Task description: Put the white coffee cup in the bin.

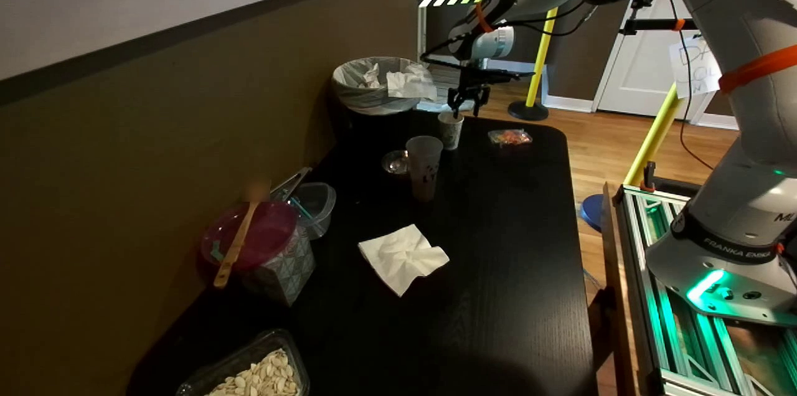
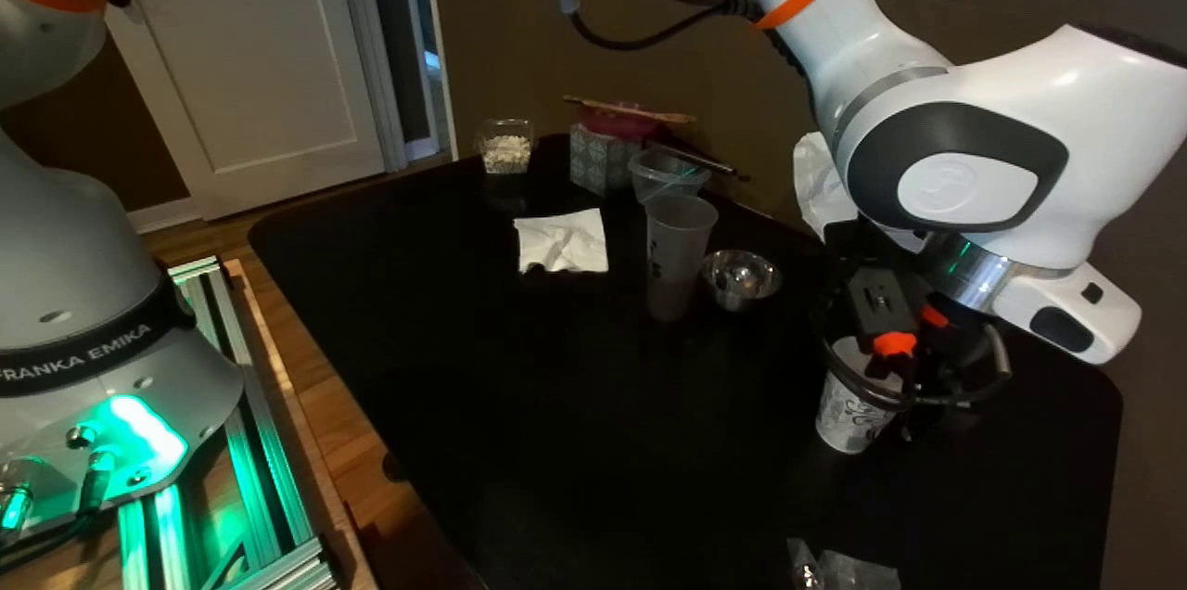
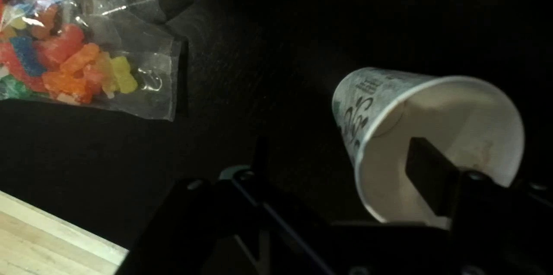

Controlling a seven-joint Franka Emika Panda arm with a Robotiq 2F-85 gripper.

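The white coffee cup (image 1: 451, 133) stands upright near the far end of the black table; it also shows in an exterior view (image 2: 848, 418) with dark print on its side. In the wrist view the cup (image 3: 356, 115) opens toward the camera. My gripper (image 1: 467, 108) is open and low over the cup. In the wrist view the gripper (image 3: 339, 151) has its right finger over or inside the cup's mouth and its left finger outside, apart from the wall. The bin (image 1: 367, 97), with a pale liner and white papers, stands past the table; its liner (image 2: 821, 182) is in plain sight beside the arm in an exterior view.
A see-through tumbler (image 1: 424, 165) and a metal bowl (image 1: 395, 162) stand close to the cup. A bag of candy (image 3: 86, 59) lies on the cup's other side. A white napkin (image 1: 405, 257), clear tub (image 1: 320, 212), magenta bowl (image 1: 271, 234) and seed container (image 1: 261, 377) are further along.
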